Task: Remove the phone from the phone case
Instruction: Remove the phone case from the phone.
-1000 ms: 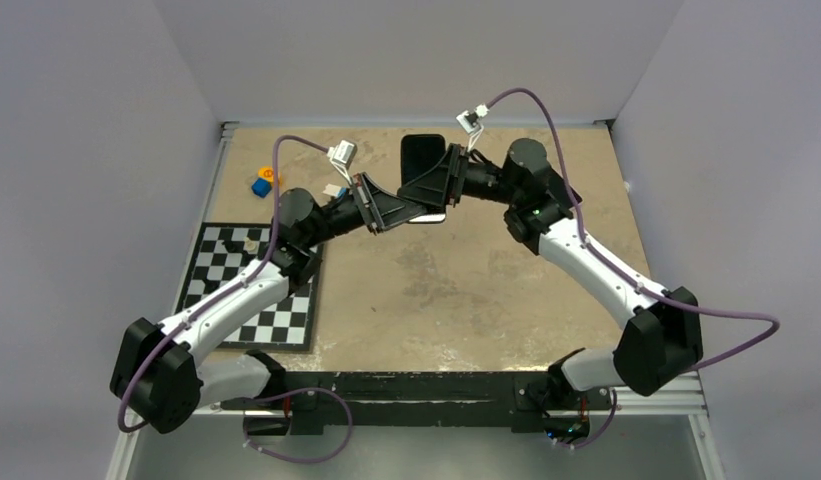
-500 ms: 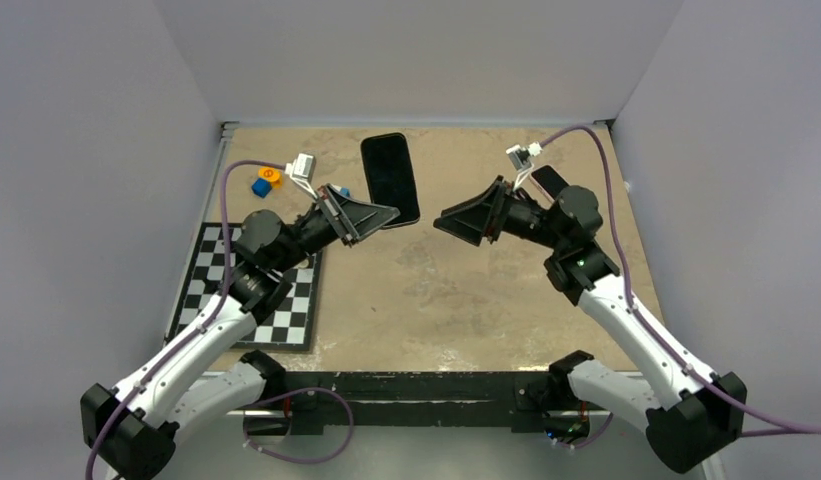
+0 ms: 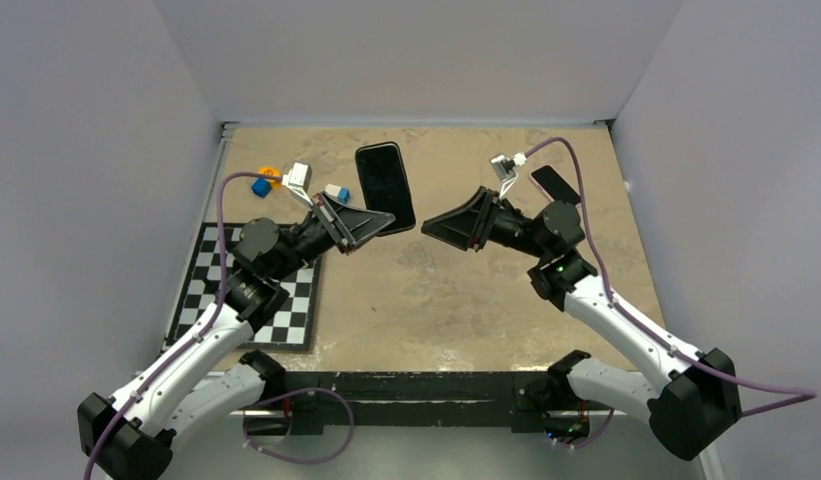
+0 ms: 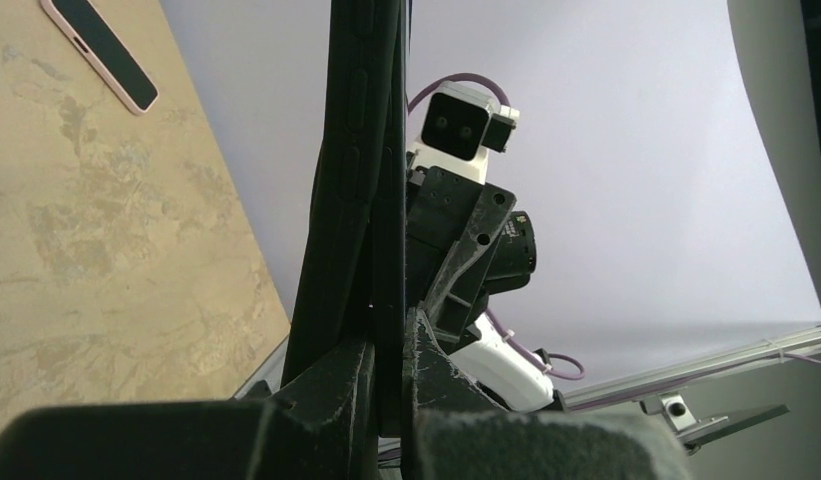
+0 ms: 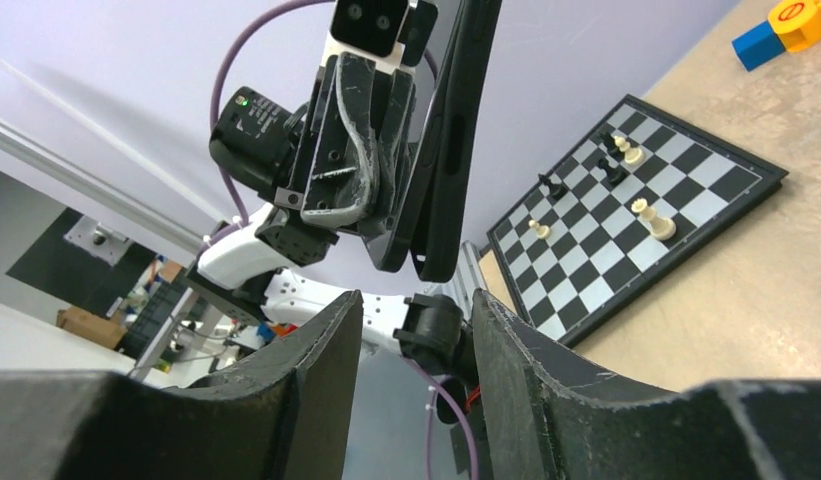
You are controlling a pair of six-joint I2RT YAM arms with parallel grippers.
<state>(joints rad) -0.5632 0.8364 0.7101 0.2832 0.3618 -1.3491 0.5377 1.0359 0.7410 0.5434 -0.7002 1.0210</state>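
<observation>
Above table (image 3: 436, 290), L hand (image 3: 379, 216) pinches cased phone (image 3: 383, 180), R hand (image 3: 433, 230) apart.

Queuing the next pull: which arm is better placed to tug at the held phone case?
Right. The right gripper is empty, jaws apart, facing the phone case that the left gripper clamps shut at one edge.

A: Left side?
B: Chessboard (image 3: 291, 315), near-left on table (image 3: 436, 290); blocks (image 3: 263, 183) behind it.
A: Centre?
B: Phone case (image 3: 384, 185), above the table in left gripper (image 3: 376, 220); right gripper (image 3: 433, 228) to its right, apart.
A: Right?
B: Handset (image 3: 554, 183), far-right on the table.
</observation>
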